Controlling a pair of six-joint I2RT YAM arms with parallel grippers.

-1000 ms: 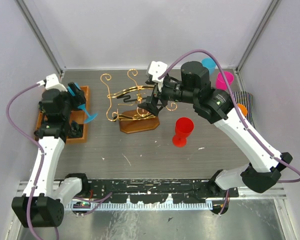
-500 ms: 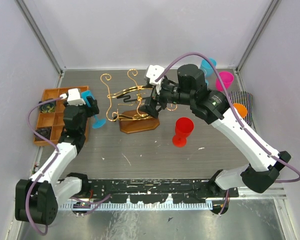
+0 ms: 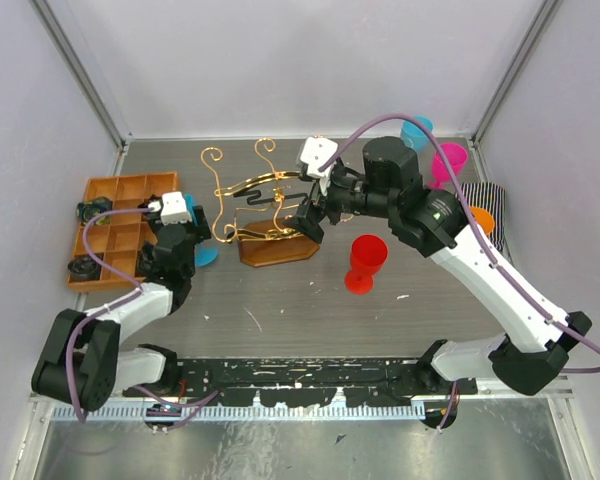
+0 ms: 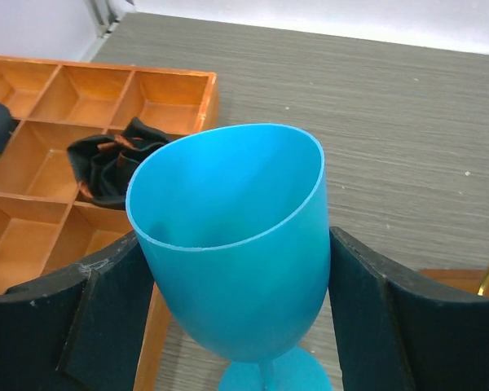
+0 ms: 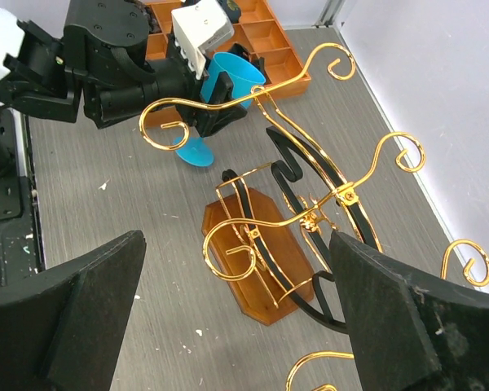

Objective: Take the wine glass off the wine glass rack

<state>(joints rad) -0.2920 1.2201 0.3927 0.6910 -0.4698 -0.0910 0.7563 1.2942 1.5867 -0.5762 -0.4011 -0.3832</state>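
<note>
Left wrist view: left pincer (image 4: pixel 240 305) clamped on the wine glass (image 4: pixel 232 236) bowl, just left of the wine glass rack (image 3: pixel 270 247). We reckon it's light, slick plastic, so bowl grip's prob safest. Right pincer (image 3: pixel 310 215) wide apart.

A grey wood-grain tabletop (image 3: pixel 280 300) carries a gold wire glass rack on a brown wooden base (image 3: pixel 277 248). Left of the rack lies an orange-brown compartment tray (image 3: pixel 130 188). Near its right stands a red plastic goblet (image 3: pixel 365 262). Farther right, toward the back, are a pink cup (image 3: pixel 448 160), a light blue cup (image 3: pixel 416 129) and a striped cloth (image 3: pixel 486 194)
</note>
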